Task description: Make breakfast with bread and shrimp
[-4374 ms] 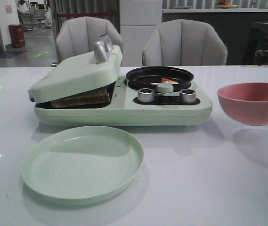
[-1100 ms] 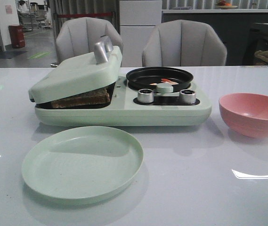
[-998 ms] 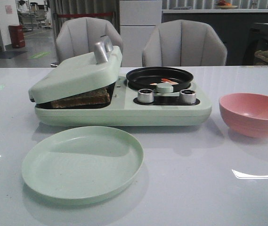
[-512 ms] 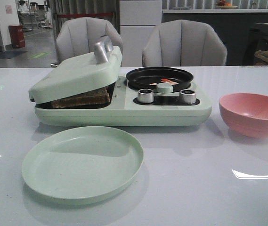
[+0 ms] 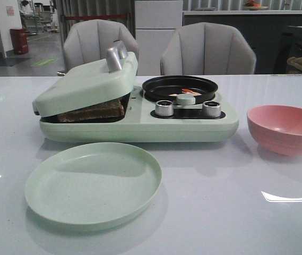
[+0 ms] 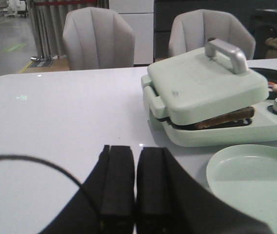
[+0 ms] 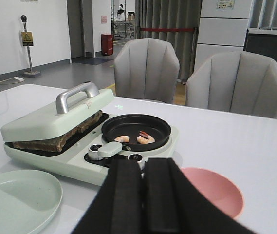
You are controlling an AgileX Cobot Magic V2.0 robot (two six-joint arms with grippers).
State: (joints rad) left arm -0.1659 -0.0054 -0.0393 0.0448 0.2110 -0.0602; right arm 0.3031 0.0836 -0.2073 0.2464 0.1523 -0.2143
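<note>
The bread (image 5: 95, 111) lies inside the pale green breakfast maker (image 5: 140, 125) under its half-lowered lid (image 5: 84, 82); its crust also shows in the left wrist view (image 6: 226, 118) and the right wrist view (image 7: 55, 141). The shrimp (image 7: 138, 138) are small orange-pink pieces in the black round pan (image 7: 136, 131); they also show in the front view (image 5: 189, 92). My left gripper (image 6: 136, 158) is shut and empty, above the table left of the maker. My right gripper (image 7: 144, 168) is partly shut, in front of the maker's knobs. Neither gripper shows in the front view.
An empty pale green plate (image 5: 93, 183) lies in front of the maker. An empty pink bowl (image 5: 284, 128) stands to the right of it. Two grey chairs (image 5: 206, 48) stand behind the table. A black cable (image 6: 36, 163) curves beside my left gripper.
4.4 s ago a dark arm and cable stood at the right edge by the pink bowl; they are gone. The bowl sits slightly lower and to the right. Nothing has moved over the last second.
</note>
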